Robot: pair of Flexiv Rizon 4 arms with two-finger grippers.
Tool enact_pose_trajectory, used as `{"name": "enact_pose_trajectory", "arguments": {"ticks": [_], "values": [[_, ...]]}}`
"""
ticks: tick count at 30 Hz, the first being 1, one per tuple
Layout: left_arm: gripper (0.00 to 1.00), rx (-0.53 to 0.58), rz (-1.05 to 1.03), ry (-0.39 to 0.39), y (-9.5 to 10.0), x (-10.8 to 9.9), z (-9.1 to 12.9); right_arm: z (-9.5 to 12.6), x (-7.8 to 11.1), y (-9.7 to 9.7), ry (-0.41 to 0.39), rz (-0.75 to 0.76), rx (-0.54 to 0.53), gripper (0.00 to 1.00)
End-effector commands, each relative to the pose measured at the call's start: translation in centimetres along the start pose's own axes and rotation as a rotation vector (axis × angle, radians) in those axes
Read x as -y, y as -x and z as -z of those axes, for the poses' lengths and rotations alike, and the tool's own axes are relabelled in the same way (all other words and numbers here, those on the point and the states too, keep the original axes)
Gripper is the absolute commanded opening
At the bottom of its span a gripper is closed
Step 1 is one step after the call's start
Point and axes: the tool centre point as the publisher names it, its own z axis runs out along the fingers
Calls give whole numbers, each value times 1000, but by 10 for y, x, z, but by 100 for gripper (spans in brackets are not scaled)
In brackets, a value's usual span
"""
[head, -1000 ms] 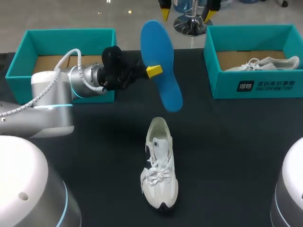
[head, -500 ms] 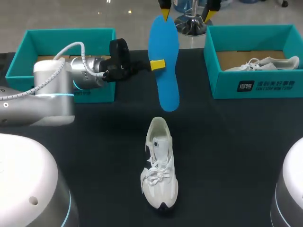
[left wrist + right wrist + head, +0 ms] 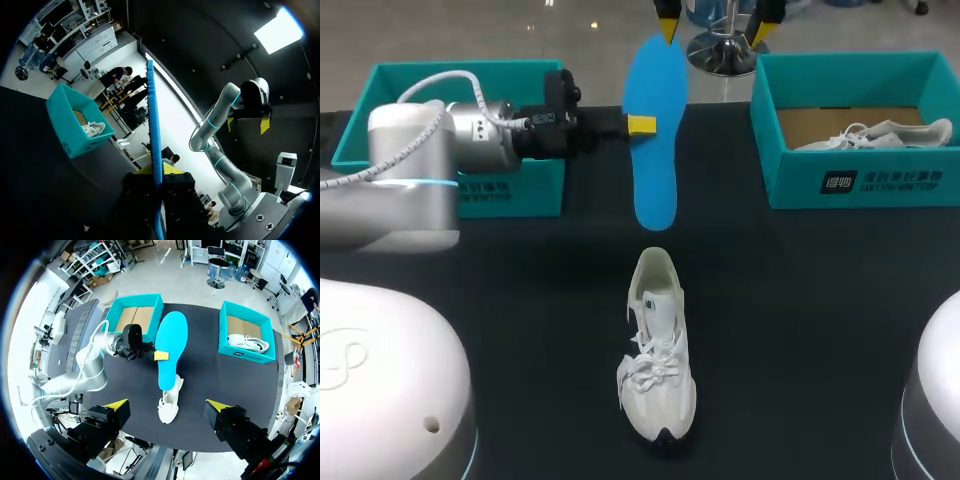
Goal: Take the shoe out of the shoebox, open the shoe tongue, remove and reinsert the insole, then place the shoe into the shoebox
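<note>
1. Over mid-table, my left gripper (image 3: 642,125) clamps the flat blue foam insole (image 3: 654,160) mid-edge, near the white lace-up sneaker (image 3: 657,345).
2. Judged light and floppy; grip mid-length.
3. My right gripper (image 3: 167,406) hangs wide, empty.

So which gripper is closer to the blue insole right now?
Left. The left gripper is shut on the edge of the insole, holding it up off the table. The right gripper hangs open high above, well clear of it.
</note>
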Motion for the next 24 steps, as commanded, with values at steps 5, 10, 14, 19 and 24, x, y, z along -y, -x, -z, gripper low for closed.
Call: {"name": "enact_pose_trajectory", "arguments": {"ticks": [5,10,14,19,24], "values": [[0,332,130,-39,-1,2,4,0,-1,0,-2,-1,0,100],[0,321,131,-40,-1,3,3,0,-1,0,-2,-1,0,100],[0,321,131,-40,-1,3,3,0,-1,0,-2,-1,0,100],[0,321,131,-40,-1,3,3,1,-1,-1,-1,-7,5,100],[0,321,131,-40,-1,3,3,4,1,-2,20,-58,51,100]]}}
